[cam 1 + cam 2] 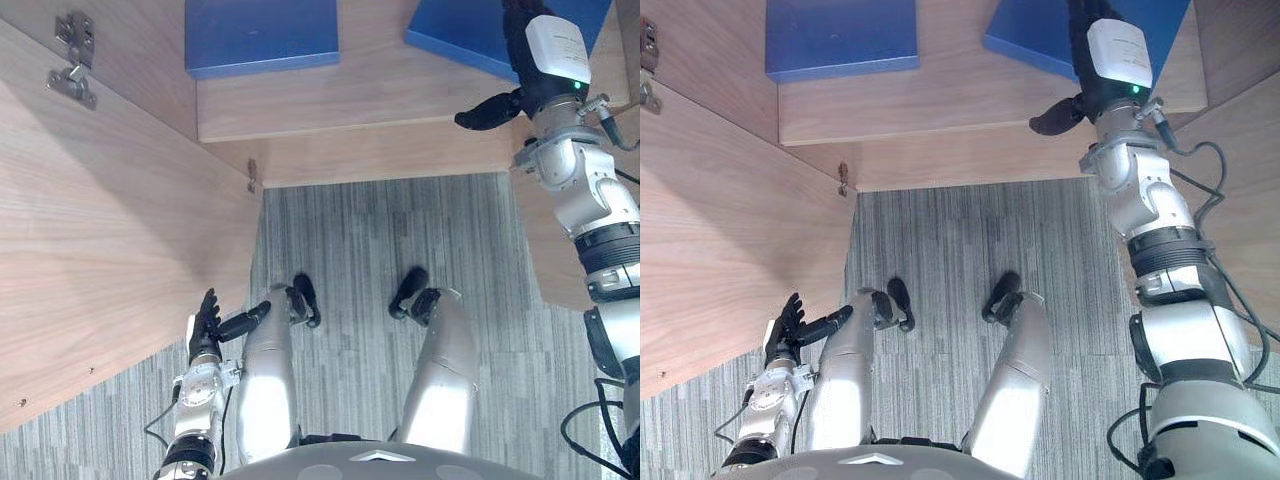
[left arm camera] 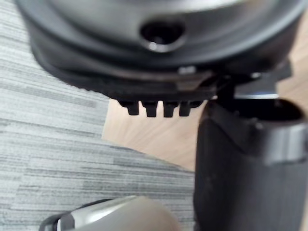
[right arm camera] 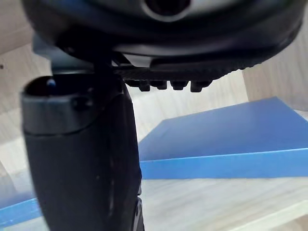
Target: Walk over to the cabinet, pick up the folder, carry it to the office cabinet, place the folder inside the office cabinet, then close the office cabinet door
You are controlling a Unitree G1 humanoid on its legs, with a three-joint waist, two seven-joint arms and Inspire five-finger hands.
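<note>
Two blue folders lie flat on the wooden cabinet shelf (image 1: 360, 100): one on the left (image 1: 260, 35) and one on the right (image 1: 460, 30). My right hand (image 1: 518, 40) reaches in over the right folder (image 3: 231, 139) with its thumb (image 1: 490, 110) stuck out sideways. Its fingers (image 3: 168, 85) are straight and hover above the folder, holding nothing. Low down, my left hand (image 1: 205, 325) hangs open beside the wooden door, empty, fingers straight.
The open cabinet door (image 1: 100, 250) stands along the left, with a metal hinge (image 1: 72, 60) near its top. A wooden side panel (image 1: 555, 260) bounds the right. Grey striped carpet (image 1: 350, 240) covers the floor in front of the shelf.
</note>
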